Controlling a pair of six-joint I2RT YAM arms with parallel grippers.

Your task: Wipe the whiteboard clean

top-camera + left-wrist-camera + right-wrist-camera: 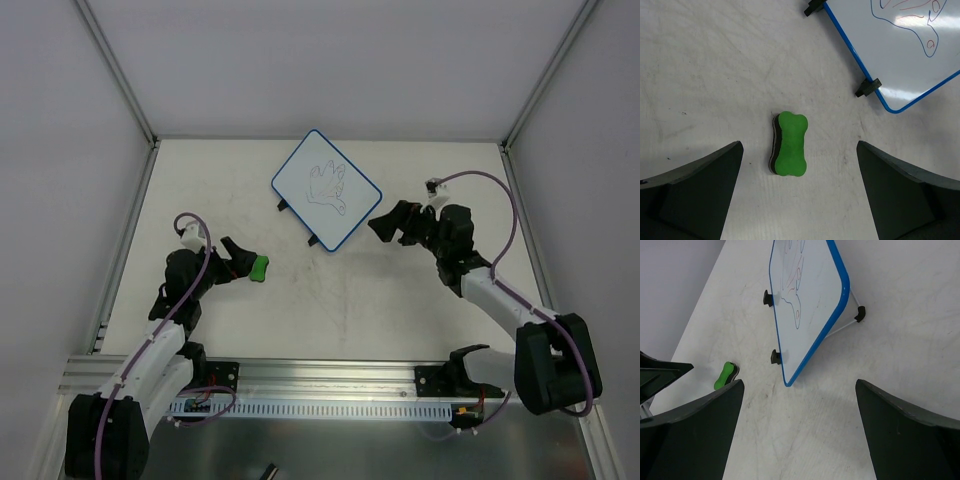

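The whiteboard (326,188), white with a blue rim and black tabs, lies tilted at the back middle of the table with a line doodle on it. It also shows in the left wrist view (910,45) and the right wrist view (802,300). A green bone-shaped eraser (259,267) lies on the table left of centre; it shows in the left wrist view (790,144) and the right wrist view (725,376). My left gripper (240,262) is open, just left of the eraser, not touching it. My right gripper (385,226) is open and empty, just right of the board's near corner.
Grey walls and metal frame posts (115,70) close the table in at the left, back and right. A metal rail (320,385) runs along the near edge by the arm bases. The table top (330,300) is scuffed with faint marks.
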